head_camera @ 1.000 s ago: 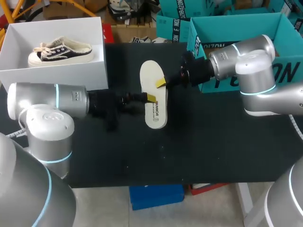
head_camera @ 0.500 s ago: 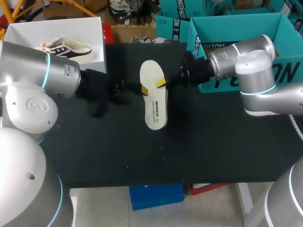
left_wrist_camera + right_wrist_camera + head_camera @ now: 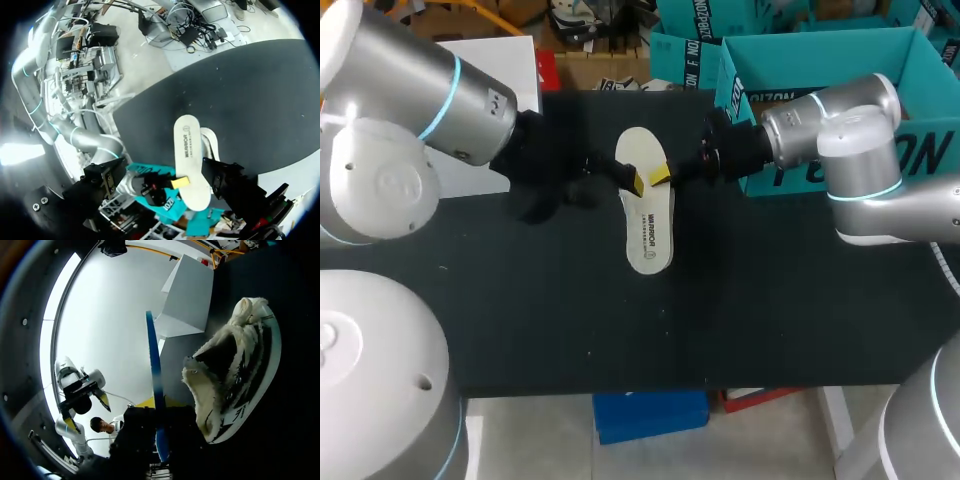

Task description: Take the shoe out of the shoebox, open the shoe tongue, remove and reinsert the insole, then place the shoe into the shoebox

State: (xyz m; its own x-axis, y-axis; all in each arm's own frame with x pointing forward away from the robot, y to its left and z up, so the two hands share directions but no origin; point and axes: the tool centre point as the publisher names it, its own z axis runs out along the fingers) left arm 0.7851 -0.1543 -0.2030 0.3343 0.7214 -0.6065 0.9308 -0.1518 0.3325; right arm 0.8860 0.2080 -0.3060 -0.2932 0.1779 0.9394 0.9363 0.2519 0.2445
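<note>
Held up in right gripper (image 3: 660,176): insole (image 3: 648,225), apparently out. Reinsertion and boxing are left. No left grip discernible.

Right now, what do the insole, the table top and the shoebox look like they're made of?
The insole looks like thin foam, maybe fabric-faced: it is cream, matt and flat, with dark print. The table top looks like a black matt mat or cloth, showing no glare. The shoebox is probably white card, judging by its plain, thin, straight walls.
</note>
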